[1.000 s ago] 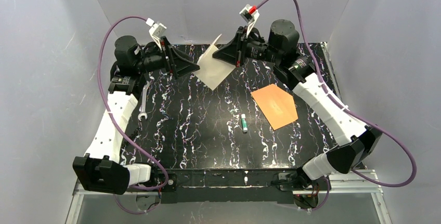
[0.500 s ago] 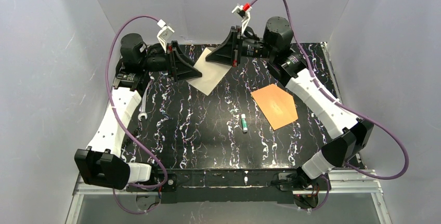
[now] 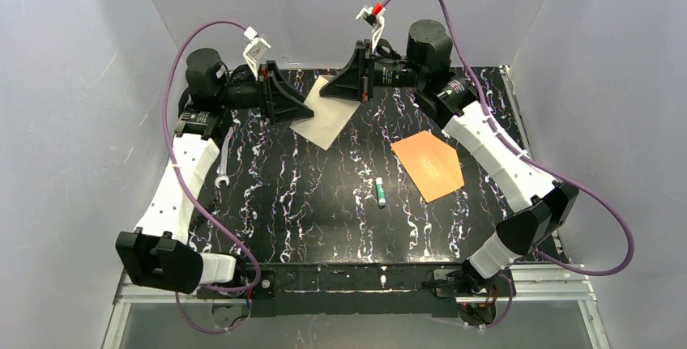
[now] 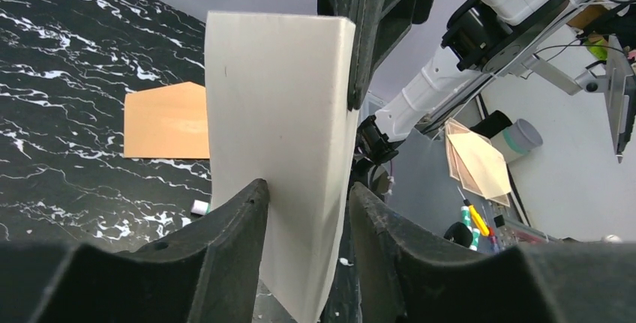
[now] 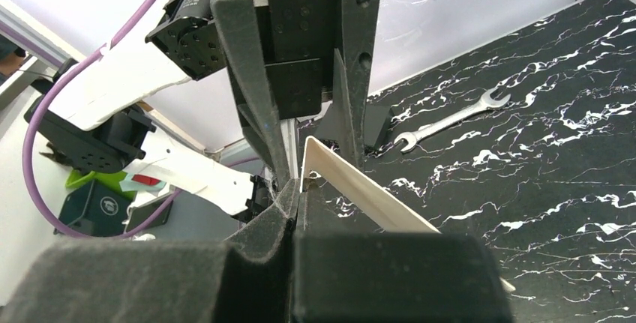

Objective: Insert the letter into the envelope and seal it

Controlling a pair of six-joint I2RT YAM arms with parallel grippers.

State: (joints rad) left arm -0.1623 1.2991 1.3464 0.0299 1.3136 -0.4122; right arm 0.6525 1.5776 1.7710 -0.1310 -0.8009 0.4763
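Observation:
The letter (image 3: 326, 122) is a pale cream sheet, folded and held above the far middle of the table. My right gripper (image 3: 334, 92) is shut on its upper edge; in the right wrist view (image 5: 296, 188) the sheet (image 5: 367, 188) sticks out of the closed fingers. My left gripper (image 3: 309, 112) is open, with its fingers on either side of the letter (image 4: 277, 113). One finger touches the sheet and the other stands apart (image 4: 304, 188). The orange envelope (image 3: 428, 164) lies flat at right centre, flap pointing away, and also shows in the left wrist view (image 4: 165, 121).
A glue stick (image 3: 380, 193) lies mid-table left of the envelope. A wrench (image 3: 224, 159) lies by the left arm and shows in the right wrist view (image 5: 450, 117). Grey walls enclose the table on three sides.
Both grippers have turned a little, and the letter is still raised above the table. The right gripper has shifted left. The envelope, glue stick and wrench have not moved.

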